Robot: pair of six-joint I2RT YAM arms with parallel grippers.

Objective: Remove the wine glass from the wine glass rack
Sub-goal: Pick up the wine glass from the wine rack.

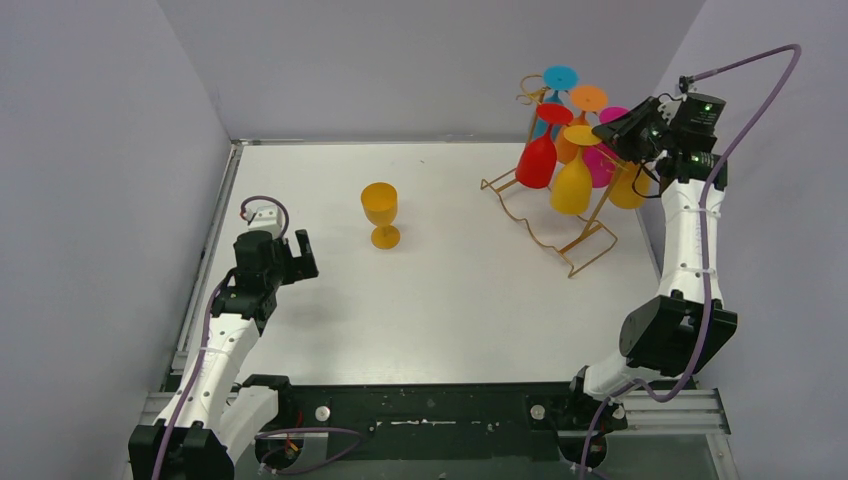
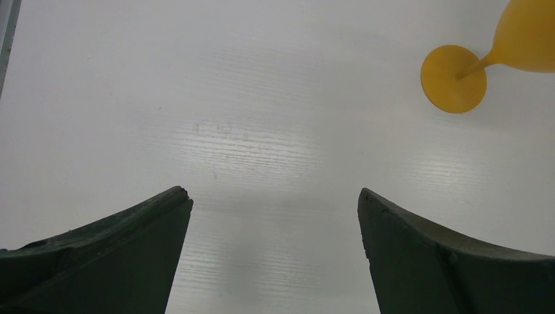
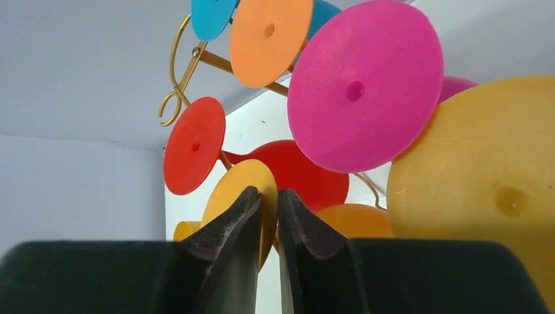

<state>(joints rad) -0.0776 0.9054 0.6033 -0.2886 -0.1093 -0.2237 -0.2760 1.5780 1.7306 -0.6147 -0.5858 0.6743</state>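
The gold wire wine glass rack (image 1: 575, 245) stands at the back right with several coloured glasses hanging upside down; one of its hooks (image 3: 173, 98) shows in the right wrist view. My right gripper (image 1: 606, 130) reaches in at the top. Its fingers stand almost together on the rim of the round foot (image 3: 229, 186) of a hanging yellow wine glass (image 1: 572, 185), so the right gripper (image 3: 269, 193) is shut on that foot. My left gripper (image 1: 300, 252) hovers low over the table at the left, open (image 2: 273, 193) and holding nothing.
An orange-yellow glass (image 1: 381, 215) stands upright mid-table, with its foot (image 2: 453, 78) in the left wrist view. Red (image 1: 537, 160), pink (image 3: 365, 85), orange (image 3: 269, 36), blue (image 1: 560, 77) and another yellow glass (image 3: 484, 190) crowd round the gripped one. Grey walls enclose the table.
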